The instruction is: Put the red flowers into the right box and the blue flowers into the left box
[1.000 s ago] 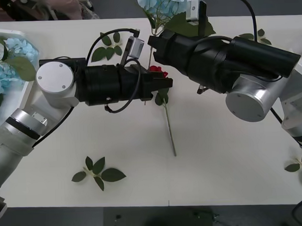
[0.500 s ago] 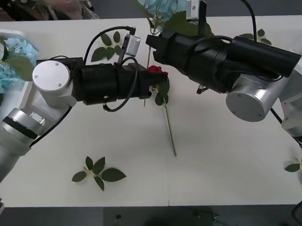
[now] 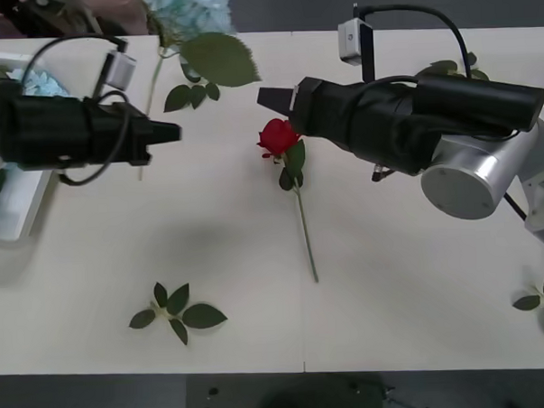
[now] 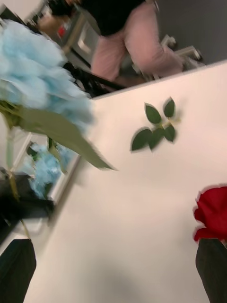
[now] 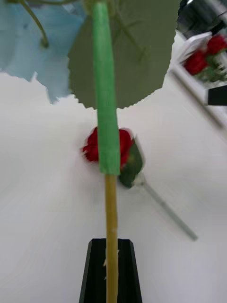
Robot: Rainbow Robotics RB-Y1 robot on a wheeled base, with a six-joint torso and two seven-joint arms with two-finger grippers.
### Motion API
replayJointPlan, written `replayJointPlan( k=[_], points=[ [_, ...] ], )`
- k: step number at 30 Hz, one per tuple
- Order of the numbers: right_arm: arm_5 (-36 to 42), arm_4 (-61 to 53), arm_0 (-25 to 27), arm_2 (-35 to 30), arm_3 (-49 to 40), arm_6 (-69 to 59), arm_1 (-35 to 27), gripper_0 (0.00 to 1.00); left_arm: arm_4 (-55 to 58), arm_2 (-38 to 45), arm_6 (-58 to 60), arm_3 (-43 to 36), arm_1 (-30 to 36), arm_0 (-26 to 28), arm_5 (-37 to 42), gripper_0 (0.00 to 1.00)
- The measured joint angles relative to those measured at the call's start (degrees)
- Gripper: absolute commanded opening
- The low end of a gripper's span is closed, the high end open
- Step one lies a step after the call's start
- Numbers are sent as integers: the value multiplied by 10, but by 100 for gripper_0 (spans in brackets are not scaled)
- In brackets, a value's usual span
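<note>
Since one second ago, the left gripper [image 3: 171,132] has moved away from the middle of the table toward the robot's left side, and it carries a blue flower [image 3: 188,9] with it. Before, both arms were close together over the red rose; now the rose lies free in the middle. The left gripper's fingers are closed on the thin stem of the blue flower, and in the left wrist view the stem [image 5: 108,118] stands straight up from between the black fingers, with the big leaf [image 5: 125,52] and the pale blue petals above. In the front view the blue head is at the far edge of the table, and the large leaf [image 3: 219,59] hangs just beside it.

The right gripper [image 3: 272,100] stays just beside the bloom of the red flower [image 3: 278,137], with its black fingers spread apart and nothing between them. The red flower lies flat on the white table [image 3: 393,280], its stem pointing toward the robot.

The left box [image 3: 19,210] is at the robot's left edge of the table, and other blue flowers [image 3: 41,80] lie in it. In the left wrist view, the right box [image 5: 196,78] holds red flowers [image 5: 205,57]. Loose leaf sprigs [image 3: 177,312] lie on the table.
</note>
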Motion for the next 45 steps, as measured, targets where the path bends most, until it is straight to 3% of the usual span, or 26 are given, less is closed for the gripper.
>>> replayJointPlan(
  k=[4,7,11,18,23,25,28,31,36,45],
  points=[
    [151,-44,-24,2,-14,0,-40,99,-95,1,0,3,157,31,-1,0],
    [206,-46,-46,2,-15,0,-55,99,-169,16,0,37,227,46,-16,0],
    [336,-24,-78,3,-15,-15,-50,99,-304,48,-24,130,233,48,-107,0],
    [448,71,-113,12,27,-67,27,99,-387,27,-89,264,194,48,-231,0],
    [453,160,-121,51,90,-67,90,99,-415,-42,-89,313,175,47,-305,3],
    [450,185,-123,69,120,-66,111,99,-416,-67,-89,321,170,47,-327,35],
    [421,210,-136,109,166,-66,130,98,-416,-85,-89,325,168,47,-349,62],
    [401,225,-156,150,210,-64,142,99,-425,-84,-89,325,168,47,-350,79],
    [360,238,-175,187,268,-63,158,99,-427,-72,-89,324,168,47,-375,82],
    [299,239,-190,188,376,-59,206,99,-419,-43,-89,259,197,47,-381,83]
  ],
)
